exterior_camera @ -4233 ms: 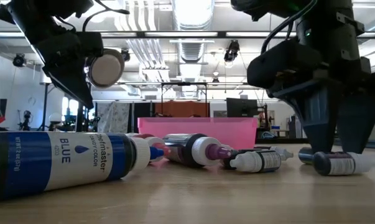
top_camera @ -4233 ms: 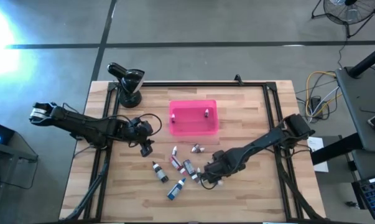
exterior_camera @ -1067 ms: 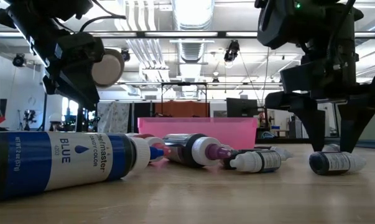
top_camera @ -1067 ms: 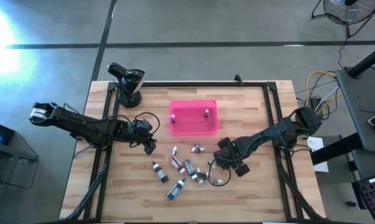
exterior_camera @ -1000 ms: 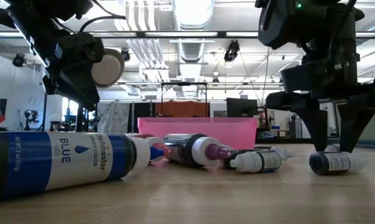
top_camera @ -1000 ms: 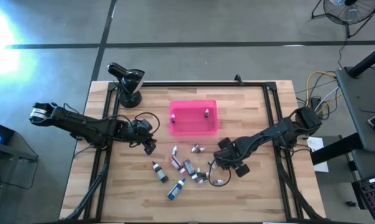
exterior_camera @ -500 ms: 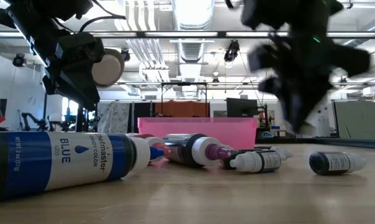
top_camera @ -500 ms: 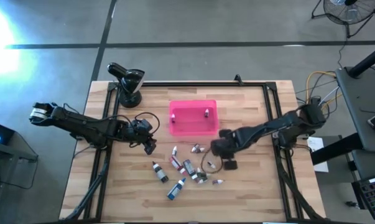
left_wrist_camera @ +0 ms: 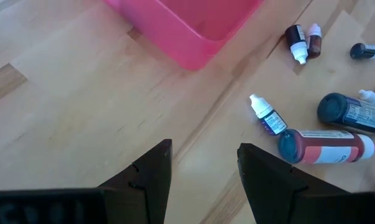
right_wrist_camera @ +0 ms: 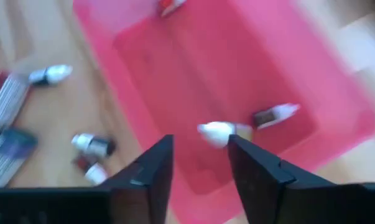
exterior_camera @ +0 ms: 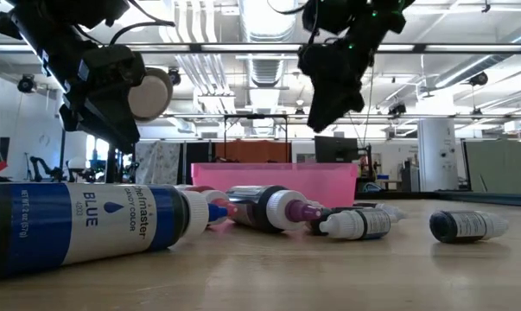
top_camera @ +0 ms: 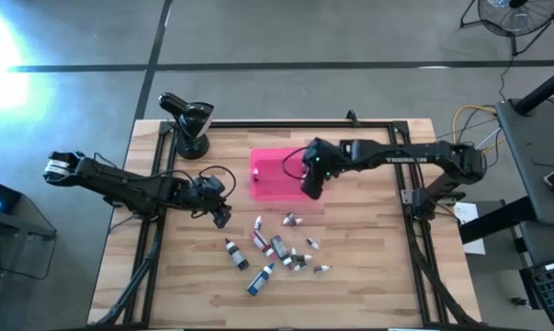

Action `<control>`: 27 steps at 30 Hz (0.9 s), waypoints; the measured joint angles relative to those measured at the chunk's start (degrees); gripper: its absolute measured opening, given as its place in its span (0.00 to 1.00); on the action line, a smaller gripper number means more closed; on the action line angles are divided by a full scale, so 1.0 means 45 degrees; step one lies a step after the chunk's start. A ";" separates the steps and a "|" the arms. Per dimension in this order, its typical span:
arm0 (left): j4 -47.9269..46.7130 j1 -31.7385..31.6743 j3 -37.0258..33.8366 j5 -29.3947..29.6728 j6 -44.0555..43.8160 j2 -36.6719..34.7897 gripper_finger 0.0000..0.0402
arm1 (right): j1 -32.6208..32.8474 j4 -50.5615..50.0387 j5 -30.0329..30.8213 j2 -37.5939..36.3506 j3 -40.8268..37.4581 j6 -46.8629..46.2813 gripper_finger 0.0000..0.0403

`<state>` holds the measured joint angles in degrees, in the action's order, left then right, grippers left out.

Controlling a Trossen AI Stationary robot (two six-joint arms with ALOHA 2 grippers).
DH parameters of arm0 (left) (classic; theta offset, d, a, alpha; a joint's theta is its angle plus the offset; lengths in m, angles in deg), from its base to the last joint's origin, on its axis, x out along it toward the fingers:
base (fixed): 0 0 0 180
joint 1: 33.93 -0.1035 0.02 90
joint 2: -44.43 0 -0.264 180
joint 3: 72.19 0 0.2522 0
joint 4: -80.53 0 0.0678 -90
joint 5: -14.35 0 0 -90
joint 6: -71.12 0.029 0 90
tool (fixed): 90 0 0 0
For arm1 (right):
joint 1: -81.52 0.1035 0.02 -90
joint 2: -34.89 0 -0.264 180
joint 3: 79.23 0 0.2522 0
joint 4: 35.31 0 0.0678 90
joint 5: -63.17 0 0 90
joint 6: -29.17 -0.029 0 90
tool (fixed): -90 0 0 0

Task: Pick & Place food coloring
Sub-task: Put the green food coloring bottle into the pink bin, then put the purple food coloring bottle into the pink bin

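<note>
Place: a robotics lab or workshop hall.
Floor: grey concrete (top_camera: 286,37) is running under the wooden table (top_camera: 368,276).
Ceiling: exposed ducts and strip lights (exterior_camera: 260,22) are hanging overhead.
Surroundings: a floor fan (top_camera: 514,14), loose cables (top_camera: 469,124) and monitors (exterior_camera: 336,149) are standing around the table.

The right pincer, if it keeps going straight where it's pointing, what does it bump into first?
Most likely the pink tray. The right pincer hangs above it, aimed down inside. A small white-capped bottle shows just ahead between its fingers, possibly dropping, so depth is unclear.
</note>
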<state>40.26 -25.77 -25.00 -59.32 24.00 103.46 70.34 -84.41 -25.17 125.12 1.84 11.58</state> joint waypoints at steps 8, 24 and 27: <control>-0.0012 0.0322 0.0000 -0.0042 -0.0251 0.0000 0.39 | 0.1622 -0.0907 -0.0425 0.0086 -0.0019 0.1451 0.59; -0.0003 0.0317 -0.0010 0.0070 0.0326 0.0000 0.39 | 0.7699 -0.1809 -0.0993 0.1658 -0.0452 0.1771 0.59; -0.0008 0.0322 -0.0010 0.0070 0.0372 0.0000 0.39 | 0.8326 -0.1323 -0.1032 0.2058 -0.0452 0.1222 0.59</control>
<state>40.22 -24.32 -25.04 -59.01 25.67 103.46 107.81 -90.36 -29.82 134.38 -0.20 17.08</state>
